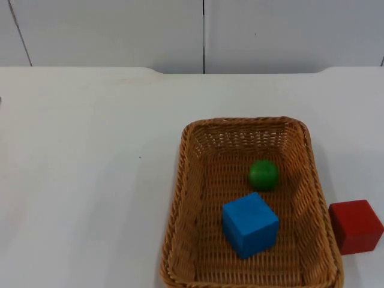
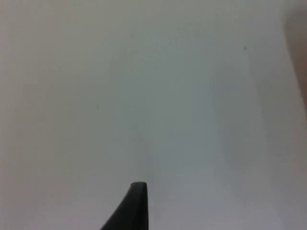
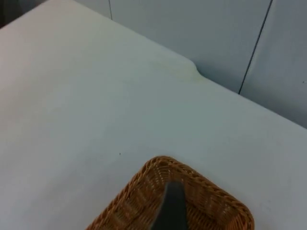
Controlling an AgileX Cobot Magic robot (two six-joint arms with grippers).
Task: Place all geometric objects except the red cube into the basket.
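Note:
A wicker basket [image 1: 182, 198] sits on the white table, right of the middle and near the front edge. Inside it lie a green ball [image 1: 263, 174] and, nearer the front, a blue cube [image 1: 250, 224]. A red cube [image 1: 355, 226] stands on the table just outside the basket's right wall. My left gripper [image 2: 136, 203] hangs over bare white table with the basket's edge close by on the right. My right gripper [image 3: 172, 206] is high up, short of the far end of the basket [image 3: 144, 175], looking across the table toward the wall.
The grey partition wall [image 1: 204, 33] closes off the table at the back. The table [image 1: 90, 168] stretches left of the basket and behind it. The red cube is close to the right edge of the top view.

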